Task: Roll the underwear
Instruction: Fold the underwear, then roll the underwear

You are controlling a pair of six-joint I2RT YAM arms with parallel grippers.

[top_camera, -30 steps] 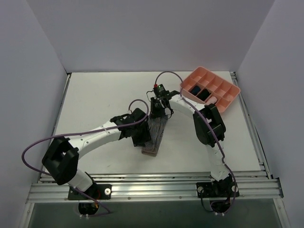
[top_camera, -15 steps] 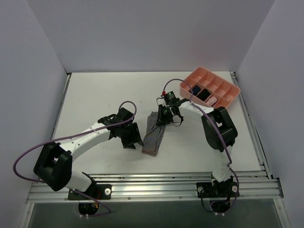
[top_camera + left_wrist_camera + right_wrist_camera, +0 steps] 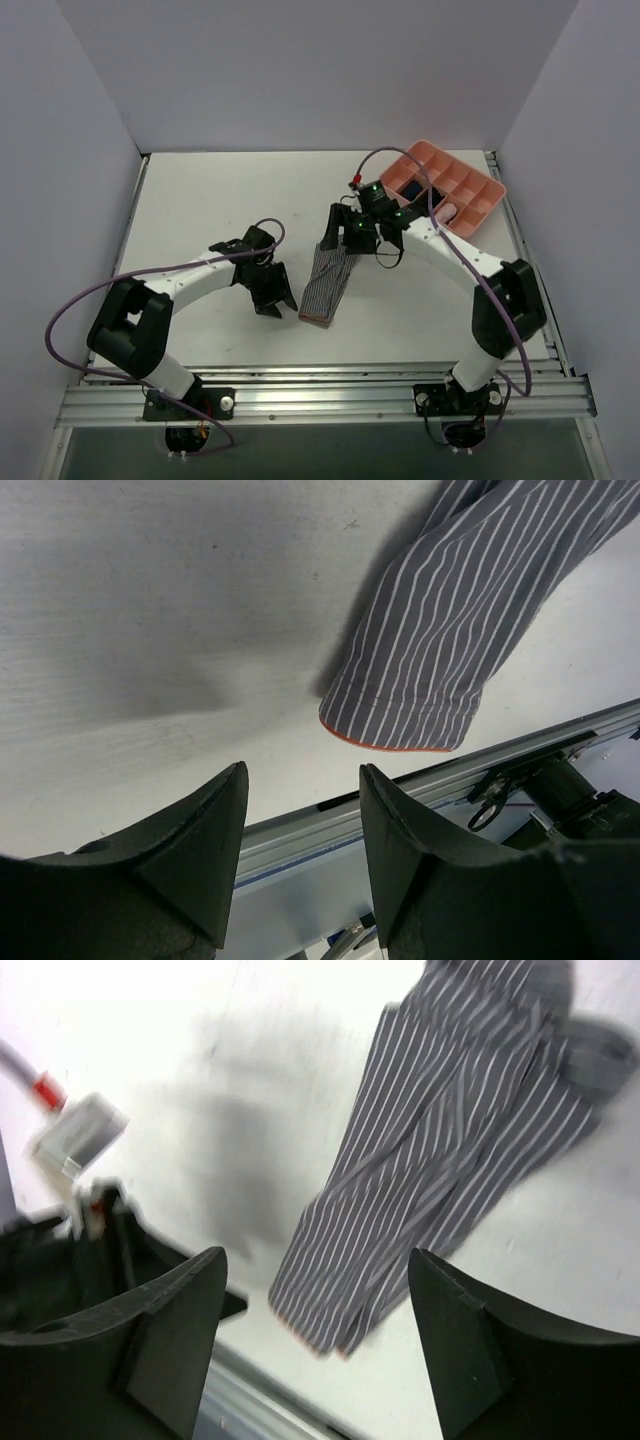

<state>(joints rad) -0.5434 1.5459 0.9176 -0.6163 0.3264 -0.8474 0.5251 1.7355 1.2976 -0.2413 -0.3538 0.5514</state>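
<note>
Seen from above, the small underwear [image 3: 330, 285] of soft grey pin-striped cloth is laid as one long, narrow strip near the middle of the white table surface [image 3: 200, 200], with no turn yet rolled into it. A second ago both arms were down on the cloth. Now the black two-fingered left claw [image 3: 275, 297] has been drawn off to the strip's left, just beside it and apart from it, and the black right claw [image 3: 343, 230] has been raised over the far end. The flattening is judged finished and the rolling not yet begun. One garment, two claws and one pink plastic divided tray [image 3: 487, 213] are counted, the tray at the far right. In it one dark rolled bundle [image 3: 409, 188] and one pale pink bundle [image 3: 451, 210] can be made out, part of it being hidden by the right arm. In the left wrist view, the left claw [image 3: 302, 780] is shown spread wide and empty, the near, orange-edged end of the underwear [image 3: 430, 630] lying ahead of it. In the blurred right wrist view, the right claw [image 3: 318, 1260] is likewise seen wide apart with nothing held, the underwear [image 3: 450, 1160] stretched out beyond its fingers.
</note>
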